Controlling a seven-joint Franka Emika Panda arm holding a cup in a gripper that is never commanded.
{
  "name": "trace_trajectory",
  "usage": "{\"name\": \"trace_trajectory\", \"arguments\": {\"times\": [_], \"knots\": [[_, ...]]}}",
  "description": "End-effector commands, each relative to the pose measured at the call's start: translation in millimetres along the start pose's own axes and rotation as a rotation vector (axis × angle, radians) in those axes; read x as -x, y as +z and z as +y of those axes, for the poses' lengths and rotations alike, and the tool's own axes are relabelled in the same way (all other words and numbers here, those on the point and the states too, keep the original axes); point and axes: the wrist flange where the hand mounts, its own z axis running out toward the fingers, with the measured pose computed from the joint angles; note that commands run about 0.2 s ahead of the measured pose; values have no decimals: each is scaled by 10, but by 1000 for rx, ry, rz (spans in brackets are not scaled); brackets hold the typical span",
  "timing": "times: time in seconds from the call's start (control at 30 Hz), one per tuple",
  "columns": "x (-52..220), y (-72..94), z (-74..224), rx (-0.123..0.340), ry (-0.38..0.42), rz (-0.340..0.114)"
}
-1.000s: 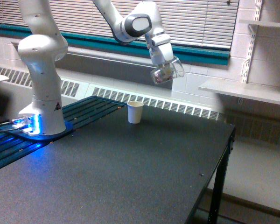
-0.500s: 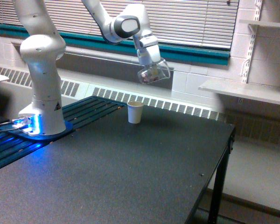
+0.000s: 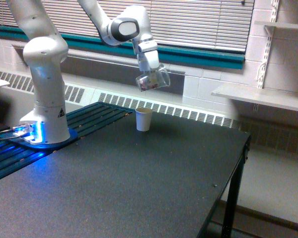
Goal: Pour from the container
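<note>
A white Franka Panda arm [image 3: 44, 64] holds its gripper [image 3: 150, 74] clamped on a clear plastic cup [image 3: 152, 79], tilted in mid-air, pinkish-brown granules showing through its wall. The cup hangs above a white paper cup [image 3: 143, 119], at about its twelve o'clock, well clear of it. The paper cup stands upright on the dark table [image 3: 139, 183].

The jaws are hidden behind the blurred container [image 3: 152, 80]; the table [image 3: 139, 188] runs off the near and left edges.
</note>
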Motion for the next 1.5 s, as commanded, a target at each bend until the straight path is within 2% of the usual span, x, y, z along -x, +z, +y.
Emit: {"name": "trace_trajectory", "arguments": {"times": [0.03, 0.3, 0.77, 1.1, 1.5], "knots": [[227, 54, 42, 12, -29, -38], [438, 151, 115, 27, -30, -86], [629, 245, 246, 55, -19, -141], [764, 314, 285, 58, -16, -182], [742, 416, 356, 67, -18, -211]]}}
